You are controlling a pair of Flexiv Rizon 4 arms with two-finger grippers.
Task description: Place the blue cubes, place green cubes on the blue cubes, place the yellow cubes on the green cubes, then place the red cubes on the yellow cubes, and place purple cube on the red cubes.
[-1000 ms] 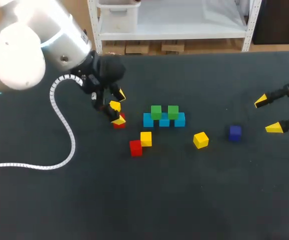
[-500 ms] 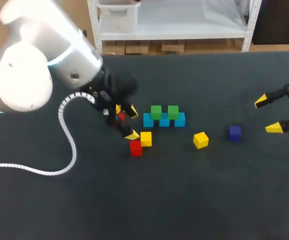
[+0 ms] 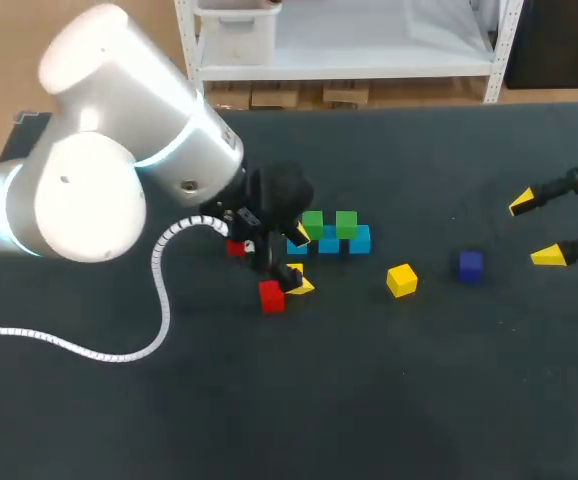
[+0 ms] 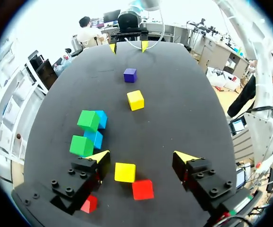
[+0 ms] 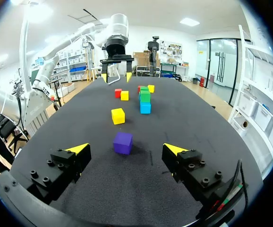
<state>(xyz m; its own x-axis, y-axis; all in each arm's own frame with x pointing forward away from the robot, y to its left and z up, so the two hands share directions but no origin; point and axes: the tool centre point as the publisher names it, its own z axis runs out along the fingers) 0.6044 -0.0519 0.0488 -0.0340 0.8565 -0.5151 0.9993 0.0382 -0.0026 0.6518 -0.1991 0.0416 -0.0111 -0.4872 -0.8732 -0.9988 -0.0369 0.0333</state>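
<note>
Three blue cubes (image 3: 329,244) stand in a row at mid-table, with two green cubes (image 3: 312,223) on top of them. My left gripper (image 3: 295,262) hangs open over a yellow cube (image 4: 125,172), which lies between its fingers untouched. One red cube (image 4: 142,189) touches that yellow cube, and another red cube (image 3: 236,248) lies behind the gripper. A second yellow cube (image 3: 401,280) and the purple cube (image 3: 470,264) lie further right. My right gripper (image 3: 536,230) is open at the right edge, with the purple cube (image 5: 123,143) just ahead of its fingers.
The left arm's white cable (image 3: 159,300) loops over the table's left half. The dark cloth-covered table (image 3: 369,400) is bare along its front.
My left arm has swung right, from the rear red cube to above the yellow cube beside the front red cube. The right arm and all cubes stayed put.
</note>
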